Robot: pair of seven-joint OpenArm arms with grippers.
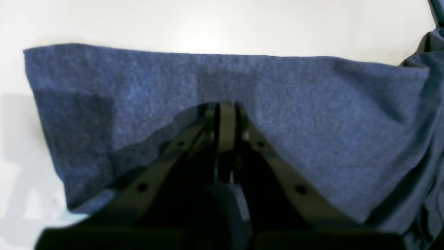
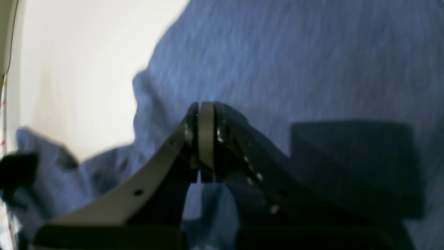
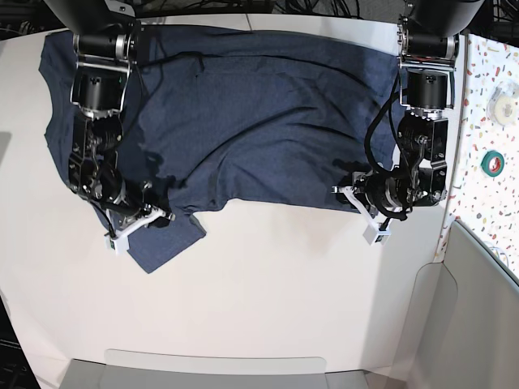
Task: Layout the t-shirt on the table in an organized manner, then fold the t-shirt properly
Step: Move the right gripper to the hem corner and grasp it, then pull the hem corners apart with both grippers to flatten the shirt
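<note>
White matte table (image 3: 268, 300) fills most of the base view; speckled strip (image 3: 486, 121) runs down the right edge w/ a green tape roll (image 3: 492, 162) lying on it, grey bin (image 3: 478, 308) at lower right, contents not visible.

T-shirt (image 3: 259, 121): navy, spread across the upper half of the frame, long axis left–right, near hem roughly mid-frame, one flap (image 3: 166, 243) trailing toward lower left. No lettering shows, so printed face is prob. down.

Right gripper (image 3: 150, 212): left of frame, at the shirt's lower-left hem beside the flap. Right wrist view shows its jaws pressed together w/ blue cloth bunched around and beneath them (image 2: 204, 139); judged pinching the hem, though blur hides the exact bite.

Left gripper (image 3: 357, 193): right of frame, at the lower-right hem. Left wrist view: jaws drawn together (image 1: 225, 118) w/ a straight-edged cloth panel (image 1: 242, 90) fanned flat beyond the tips and fabric caught between the fingers lower down; judged clamped on the hem.

Key relation: each claw sits at one end of the near hem, shirt body lying beyond both toward the top of the frame. Neither arm nearer overall; a joint pull or lift along that hem seems next
</note>
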